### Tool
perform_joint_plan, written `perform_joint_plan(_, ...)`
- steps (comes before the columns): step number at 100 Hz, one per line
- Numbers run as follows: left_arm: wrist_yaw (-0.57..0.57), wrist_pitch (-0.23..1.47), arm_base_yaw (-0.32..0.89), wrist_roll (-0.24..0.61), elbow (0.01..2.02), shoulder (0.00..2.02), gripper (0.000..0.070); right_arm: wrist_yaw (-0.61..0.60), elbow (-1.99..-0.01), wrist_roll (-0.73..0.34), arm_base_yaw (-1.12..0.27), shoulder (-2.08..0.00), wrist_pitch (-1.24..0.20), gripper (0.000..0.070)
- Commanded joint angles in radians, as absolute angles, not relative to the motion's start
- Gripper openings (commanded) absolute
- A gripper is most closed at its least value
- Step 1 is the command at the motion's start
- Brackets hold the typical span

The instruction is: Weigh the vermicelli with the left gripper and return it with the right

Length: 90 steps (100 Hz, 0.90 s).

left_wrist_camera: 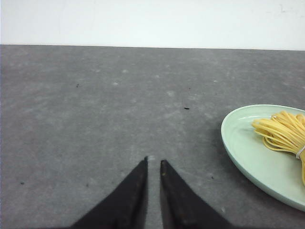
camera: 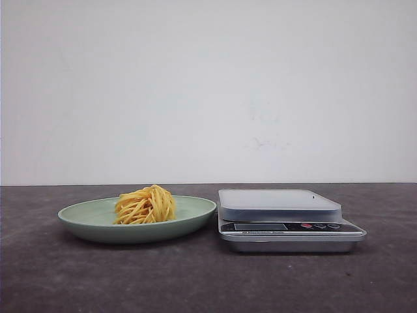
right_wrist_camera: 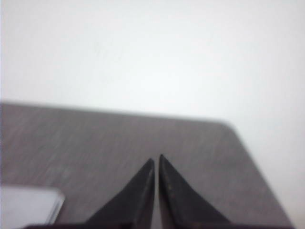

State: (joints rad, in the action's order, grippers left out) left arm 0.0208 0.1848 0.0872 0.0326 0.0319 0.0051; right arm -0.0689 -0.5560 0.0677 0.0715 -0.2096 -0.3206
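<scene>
The vermicelli point(camera: 144, 205) is a rounded nest of yellow-orange strands lying on a pale green plate point(camera: 78, 217) left of centre in the front view. A silver kitchen scale point(camera: 280, 203) stands just right of the plate with nothing on its platform. In the left wrist view my left gripper point(left_wrist_camera: 153, 161) is shut and empty over bare tabletop, with the plate point(left_wrist_camera: 248, 152) and vermicelli point(left_wrist_camera: 283, 132) off to one side. In the right wrist view my right gripper point(right_wrist_camera: 156, 158) is shut and empty, with a corner of the scale point(right_wrist_camera: 28, 205) beside it. Neither gripper shows in the front view.
The table is dark grey point(camera: 208, 280) with a plain white wall behind it. The right wrist view shows the table's far edge and corner point(right_wrist_camera: 228, 125) ahead of the right gripper.
</scene>
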Motion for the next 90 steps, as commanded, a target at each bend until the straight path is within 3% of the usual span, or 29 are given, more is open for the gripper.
perform_joint_plan(1, 0.019, 0.190, 0.085, 0.019, 0.014, 0.004, 0.0012, -0.075, -0.460, 0.083, 0.075, -0.163, -0.226, 0.0008)
perform_joint_plan(17, 0.019, 0.190, 0.085, 0.019, 0.014, 0.004, 0.0012, -0.075, -0.252, 0.062, 0.073, -0.057, -0.098, 0.0008)
perform_joint_plan(39, 0.019, 0.190, 0.085, 0.019, 0.014, 0.004, 0.0012, -0.079, -0.086, 0.052, 0.073, -0.003, -0.041, 0.0007)
perform_joint_plan(60, 0.019, 0.190, 0.085, 0.019, 0.014, 0.004, 0.0012, -0.079, -0.014, 0.038, 0.073, -0.004, -0.014, 0.0008)
perform_joint_plan(90, 0.019, 0.190, 0.085, 0.019, 0.014, 0.004, 0.0012, -0.083, -0.012, 0.036, 0.073, -0.004, -0.089, 0.0008)
